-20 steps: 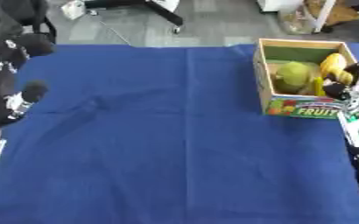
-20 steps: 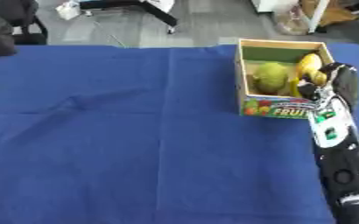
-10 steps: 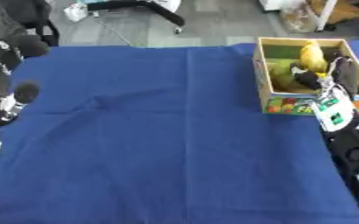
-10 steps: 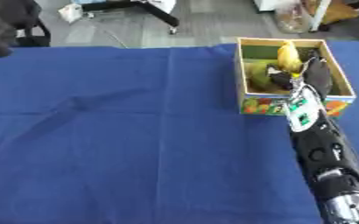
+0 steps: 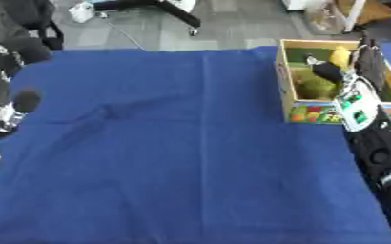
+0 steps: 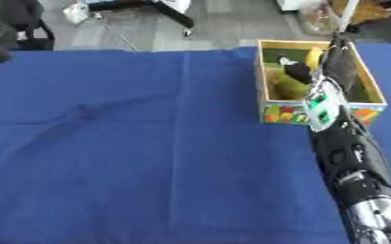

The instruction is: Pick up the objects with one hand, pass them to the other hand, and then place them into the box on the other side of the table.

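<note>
Blue cloth (image 5: 174, 143) bears box (image 6: 270, 102); right hand (image 6: 336, 62) over its fruit (image 6: 289, 86), grip unclear.

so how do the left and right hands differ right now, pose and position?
The right hand reaches over the yellow-walled cardboard fruit box at the table's right, its forearm stretched up the blue cloth; the left hand hangs at the left edge, off the work area. The right hand is above the yellow and green fruit inside; the left is near nothing. Fingers unreadable on both. Both are black.
</note>
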`<state>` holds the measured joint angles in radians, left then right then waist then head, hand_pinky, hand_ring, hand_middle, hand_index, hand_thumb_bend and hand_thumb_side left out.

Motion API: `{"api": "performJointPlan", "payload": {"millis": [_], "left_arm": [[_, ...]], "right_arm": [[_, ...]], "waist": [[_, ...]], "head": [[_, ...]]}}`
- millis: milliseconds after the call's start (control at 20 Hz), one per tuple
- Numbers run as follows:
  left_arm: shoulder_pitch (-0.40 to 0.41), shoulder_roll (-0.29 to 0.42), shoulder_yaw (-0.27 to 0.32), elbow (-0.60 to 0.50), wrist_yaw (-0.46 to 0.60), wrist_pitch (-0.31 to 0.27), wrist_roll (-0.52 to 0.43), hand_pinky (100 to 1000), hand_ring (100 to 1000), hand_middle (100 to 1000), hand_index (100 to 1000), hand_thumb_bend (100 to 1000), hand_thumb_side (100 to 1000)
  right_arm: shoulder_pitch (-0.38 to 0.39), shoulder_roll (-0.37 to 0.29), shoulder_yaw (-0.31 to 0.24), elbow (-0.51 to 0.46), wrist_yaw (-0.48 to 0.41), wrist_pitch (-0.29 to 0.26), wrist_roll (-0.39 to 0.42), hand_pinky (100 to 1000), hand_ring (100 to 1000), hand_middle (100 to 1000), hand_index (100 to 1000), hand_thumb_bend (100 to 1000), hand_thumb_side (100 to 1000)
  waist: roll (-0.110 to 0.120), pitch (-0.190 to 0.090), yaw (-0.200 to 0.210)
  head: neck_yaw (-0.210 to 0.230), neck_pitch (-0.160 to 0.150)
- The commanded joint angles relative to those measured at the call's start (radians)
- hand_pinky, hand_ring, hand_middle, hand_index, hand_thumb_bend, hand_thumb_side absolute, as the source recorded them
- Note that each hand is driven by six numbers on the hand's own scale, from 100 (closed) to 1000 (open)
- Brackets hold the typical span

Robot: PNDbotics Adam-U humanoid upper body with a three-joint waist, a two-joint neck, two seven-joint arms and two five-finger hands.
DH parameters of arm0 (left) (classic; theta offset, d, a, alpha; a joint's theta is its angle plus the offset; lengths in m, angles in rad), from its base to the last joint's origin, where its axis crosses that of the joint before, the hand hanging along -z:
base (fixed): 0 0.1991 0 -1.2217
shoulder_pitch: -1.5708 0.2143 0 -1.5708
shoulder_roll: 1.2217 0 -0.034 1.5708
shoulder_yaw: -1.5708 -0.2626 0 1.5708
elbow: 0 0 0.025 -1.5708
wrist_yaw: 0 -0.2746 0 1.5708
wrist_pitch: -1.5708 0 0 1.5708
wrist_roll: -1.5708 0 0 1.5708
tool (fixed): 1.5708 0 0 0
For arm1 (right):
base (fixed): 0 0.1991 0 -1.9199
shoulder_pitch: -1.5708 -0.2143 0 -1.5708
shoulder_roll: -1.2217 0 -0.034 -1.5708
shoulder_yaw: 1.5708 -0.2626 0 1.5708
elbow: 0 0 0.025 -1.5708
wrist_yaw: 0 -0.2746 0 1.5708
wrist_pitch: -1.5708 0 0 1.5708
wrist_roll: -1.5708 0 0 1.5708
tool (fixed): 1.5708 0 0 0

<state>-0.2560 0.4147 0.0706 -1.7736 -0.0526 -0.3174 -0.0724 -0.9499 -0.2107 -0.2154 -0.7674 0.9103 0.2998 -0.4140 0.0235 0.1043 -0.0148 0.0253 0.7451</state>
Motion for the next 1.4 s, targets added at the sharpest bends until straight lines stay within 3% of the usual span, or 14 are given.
{"api": "performJointPlan", "payload": {"millis": [50, 200, 250, 300, 550, 800, 1000, 1200, 1400], "left_arm": [[-0.007, 0.012, 0.011, -0.013, 0.003, 0.000, -0.003, 811, 715, 662, 813, 703, 717], [-0.004, 0.011, 0.018, -0.014, 0.002, 0.000, 0.000, 811, 715, 662, 813, 704, 716], [-0.002, 0.010, 0.021, -0.014, 0.001, 0.001, 0.003, 811, 716, 662, 813, 705, 716], [0.000, 0.009, 0.024, -0.015, 0.000, 0.002, 0.005, 811, 716, 663, 813, 705, 715], [0.010, 0.005, 0.045, -0.021, -0.003, 0.008, 0.021, 811, 723, 671, 816, 708, 715], [0.023, -0.005, 0.059, -0.032, -0.009, 0.014, 0.032, 813, 739, 692, 824, 706, 718], [0.036, -0.020, 0.068, -0.042, -0.014, 0.018, 0.036, 815, 745, 701, 826, 700, 726], [0.054, -0.051, 0.080, -0.053, -0.008, 0.031, 0.042, 816, 746, 704, 826, 691, 738], [0.077, -0.088, 0.093, -0.063, 0.003, 0.051, 0.046, 817, 738, 694, 818, 668, 761]], "right_arm": [[-0.022, -0.031, -0.006, -0.065, 0.002, -0.005, 0.001, 797, 786, 908, 1000, 715, 552], [-0.011, -0.047, -0.007, -0.131, -0.030, -0.021, -0.012, 792, 782, 904, 1000, 703, 550], [-0.005, -0.054, -0.006, -0.159, -0.046, -0.030, -0.019, 788, 779, 901, 1000, 684, 591], [0.001, -0.062, -0.003, -0.191, -0.064, -0.042, -0.026, 785, 776, 896, 1000, 689, 552], [0.069, -0.100, 0.027, -0.388, -0.200, -0.122, -0.027, 777, 767, 870, 1000, 624, 542], [0.221, -0.108, 0.049, -0.604, -0.370, -0.178, 0.015, 748, 730, 815, 954, 530, 509], [0.355, -0.107, 0.064, -0.737, -0.502, -0.255, 0.063, 739, 718, 802, 916, 456, 460], [0.481, -0.096, 0.073, -0.812, -0.586, -0.329, 0.099, 726, 700, 785, 879, 445, 451], [0.583, -0.071, 0.069, -0.842, -0.650, -0.359, 0.114, 715, 686, 772, 880, 441, 447]], "waist": [[0.009, -0.033, 0.001], [0.008, -0.033, 0.001], [0.007, -0.033, 0.000], [0.007, -0.033, 0.000], [0.002, -0.032, 0.001], [-0.002, -0.029, -0.003], [-0.004, -0.024, -0.007], [-0.005, -0.021, -0.012], [-0.005, -0.017, -0.015]], "head": [[0.000, 0.000], [0.003, 0.000], [0.004, 0.000], [0.005, 0.000], [0.014, -0.002], [0.034, 0.001], [0.049, 0.002], [0.057, 0.004], [0.063, 0.009]]}}
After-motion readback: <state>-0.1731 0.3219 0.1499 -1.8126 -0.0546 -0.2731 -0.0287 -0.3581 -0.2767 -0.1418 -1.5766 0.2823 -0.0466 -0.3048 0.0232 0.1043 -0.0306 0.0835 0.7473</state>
